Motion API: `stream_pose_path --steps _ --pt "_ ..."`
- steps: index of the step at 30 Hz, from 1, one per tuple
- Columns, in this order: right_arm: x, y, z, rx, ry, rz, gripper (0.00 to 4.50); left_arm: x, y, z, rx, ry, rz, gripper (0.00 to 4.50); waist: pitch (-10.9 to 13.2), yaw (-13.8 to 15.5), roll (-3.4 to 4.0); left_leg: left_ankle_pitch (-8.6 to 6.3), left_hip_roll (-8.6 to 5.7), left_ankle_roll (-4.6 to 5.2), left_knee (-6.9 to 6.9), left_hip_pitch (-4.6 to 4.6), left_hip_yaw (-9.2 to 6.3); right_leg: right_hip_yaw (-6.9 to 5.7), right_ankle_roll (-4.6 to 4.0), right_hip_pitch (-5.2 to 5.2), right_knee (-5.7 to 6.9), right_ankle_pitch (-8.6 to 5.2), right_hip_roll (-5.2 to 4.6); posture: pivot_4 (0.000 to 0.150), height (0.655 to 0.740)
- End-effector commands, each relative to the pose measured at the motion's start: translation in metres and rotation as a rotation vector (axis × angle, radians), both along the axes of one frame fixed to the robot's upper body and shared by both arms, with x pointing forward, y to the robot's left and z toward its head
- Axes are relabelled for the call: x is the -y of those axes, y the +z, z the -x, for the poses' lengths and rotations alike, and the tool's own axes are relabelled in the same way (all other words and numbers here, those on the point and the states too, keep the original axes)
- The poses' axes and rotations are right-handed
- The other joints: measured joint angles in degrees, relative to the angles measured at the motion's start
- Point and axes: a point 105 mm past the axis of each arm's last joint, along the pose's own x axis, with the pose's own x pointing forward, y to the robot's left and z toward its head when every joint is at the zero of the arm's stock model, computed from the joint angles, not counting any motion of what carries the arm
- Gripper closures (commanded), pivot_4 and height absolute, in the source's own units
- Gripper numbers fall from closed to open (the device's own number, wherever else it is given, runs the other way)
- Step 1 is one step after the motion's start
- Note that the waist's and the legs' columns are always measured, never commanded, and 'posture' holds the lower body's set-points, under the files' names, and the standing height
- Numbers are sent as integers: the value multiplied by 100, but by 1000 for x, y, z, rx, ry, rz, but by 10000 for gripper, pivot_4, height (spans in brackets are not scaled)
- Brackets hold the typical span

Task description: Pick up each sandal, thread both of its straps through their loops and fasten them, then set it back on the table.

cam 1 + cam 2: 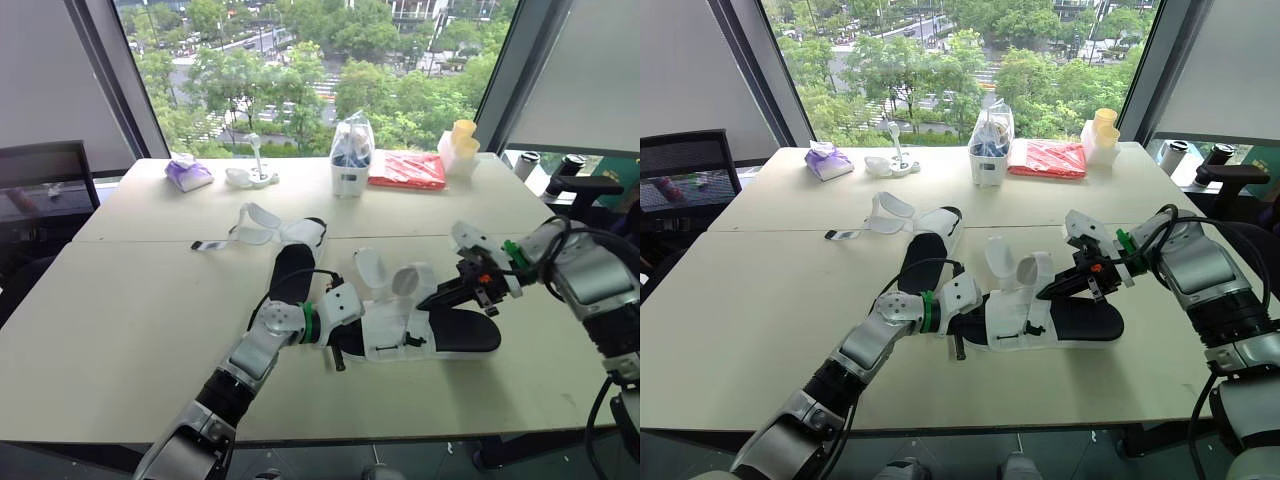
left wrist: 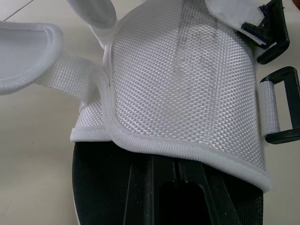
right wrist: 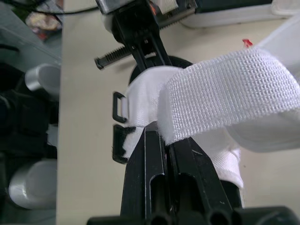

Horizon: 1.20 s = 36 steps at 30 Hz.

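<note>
**Item: 2 sandals on a white table, 1 in hand**

Hidden or unclear: The left end of the near sandal [image 1: 445, 332] is covered by the left gripper [image 1: 343, 343], which is set against that end under the white mesh upper [image 2: 187, 79]. Whether it is clamped cannot be told. The far sandal [image 1: 290, 268] is partly crossed by a black cable. Printing on the red packet [image 1: 408, 169] is too small to be read.

Task items: The near sandal, black-soled, lies flat at the front middle of the table [image 1: 130, 320]. 1 white strap [image 3: 225, 89] is pinched between the closed fingers of the right gripper [image 1: 432, 299] and is raised in a curve above the sole. 2 black plastic loops [image 2: 280, 111] are seen at the edge of the mesh upper, with no strap through them. The far sandal lies just behind, with its straps spread open.

Surroundings: A small black-and-white strip [image 1: 210, 245] lies left of the far sandal. Along the far edge are ranged a purple packet [image 1: 187, 174], a white stemmed object [image 1: 254, 176], a white container holding a clear bag [image 1: 351, 155], the red packet and a stack of cups [image 1: 460, 146]. A black chair [image 1: 45, 180] stands at the left.
</note>
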Motion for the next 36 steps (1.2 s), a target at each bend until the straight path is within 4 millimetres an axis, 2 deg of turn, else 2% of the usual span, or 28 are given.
stream_pose_path --steps 1,7,12,18,25,28,31,32,34,36 --pt "1 12 -3 14 0 -7 44623 0 -23 7 -69 3 -54 45000 0 1 0 0 -1 0 0 0 1 0 0 0 0 0 -1 1500 7400" --pt "-2 9 1 0 53 37 44623 0 -23 8 -72 3 -53 45000 0 7 1 0 -1 0 1 -1 0 0 0 0 0 0 -1 1500 7400" --pt "-13 9 -3 18 108 41 44623 0 -23 10 -73 0 -54 45000 0 -4 1 0 -2 0 -1 0 1 0 1 -1 0 0 -2 1500 7400" --pt "-25 6 8 -42 156 4 44623 0 -23 11 -78 8 -50 45000 0 0 2 0 -2 0 -3 -2 -1 0 2 -2 0 0 -2 1500 7400" --pt "-18 -4 11 -84 129 19 44623 1 -24 12 -85 11 -46 45000 0 0 2 0 -2 0 -3 -1 -1 0 2 -3 0 0 -2 1500 7400" --pt "-15 -4 12 -87 108 5 35904 1 -24 12 -84 13 -45 45000 0 2 2 0 -2 0 -3 -2 -2 0 1 -3 0 0 -2 1500 7400" --pt "-8 3 7 -47 45 -13 20415 1 -22 11 -81 14 -41 45000 0 6 2 0 -2 0 -2 -1 -1 0 1 -3 0 0 -2 1500 7400" --pt "-3 12 5 -25 -13 -50 16019 2 -21 11 -79 14 -37 45000 0 5 2 0 -2 0 -1 -2 -1 0 1 -3 0 0 -2 1500 7400" --pt "8 29 6 -1 -120 -108 16019 3 -18 11 -75 11 -27 45000 0 24 2 0 -2 0 -1 -3 -1 0 1 -3 0 0 -2 1500 7400" --pt "19 36 18 -13 -203 -138 16019 6 -16 12 -69 -1 -24 45000 1 93 3 0 -4 0 -3 -11 -5 0 1 -9 -1 0 -4 1500 7400"
